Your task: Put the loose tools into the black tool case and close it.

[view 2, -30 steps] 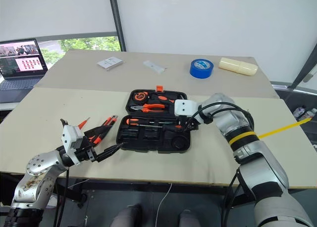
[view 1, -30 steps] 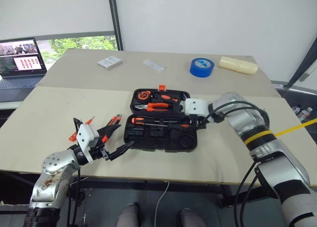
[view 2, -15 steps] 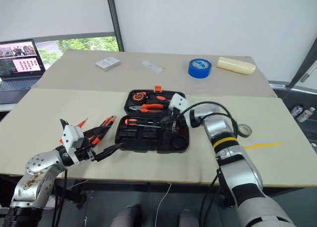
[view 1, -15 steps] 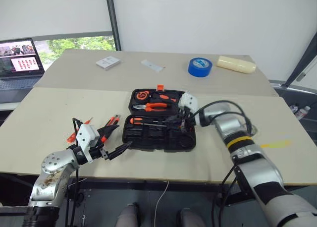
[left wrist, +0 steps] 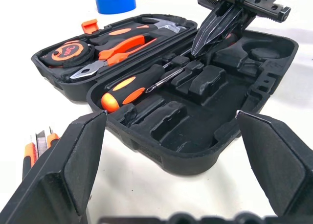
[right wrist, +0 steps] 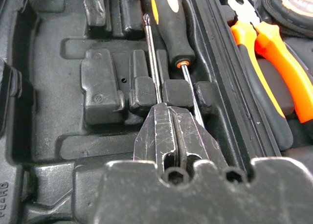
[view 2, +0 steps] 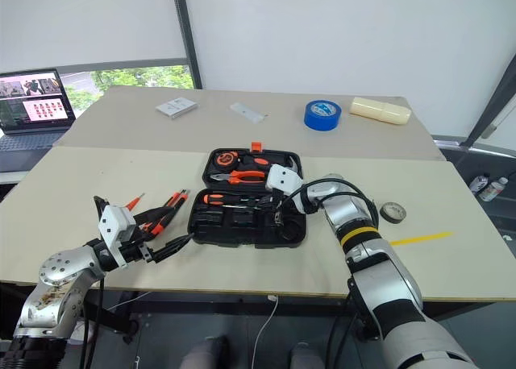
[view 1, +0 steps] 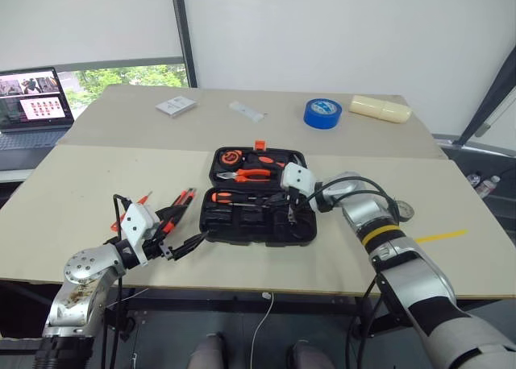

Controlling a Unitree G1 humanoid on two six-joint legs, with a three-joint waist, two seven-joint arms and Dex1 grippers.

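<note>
- Since the earlier frame, the right gripper (view 2: 276, 213) has swung in toward the centre of the black tool case (view 1: 260, 198) and dropped lower; its fingers have gone from parted to clenched.
- Right gripper: fingers pressed together with the tips down in the front half of the case; in the right wrist view a thin screwdriver shaft (right wrist: 152, 57) runs straight out from between the tips. Whether the shaft is pinched cannot be told.
- Screwdriver with black-and-orange handle (left wrist: 128, 87): lies in the front half of the case, near the hinge.
- Left gripper (view 1: 192, 243): fingers spread wide, holding nothing, just beside the front left corner of the case.
- Black tool case: open flat at the middle of the table (view 1: 97, 184); pliers (view 1: 251, 174) and tape measure (view 1: 233, 155) sit in the rear half.
- Loose tools (view 1: 173, 205): orange-and-black handles lie on the table left of the case, next to the left gripper.
- Small black tape roll (view 2: 393, 212): on the table, well right of the case.
- Blue tape roll (view 1: 322, 112): at the far side of the table.
</note>
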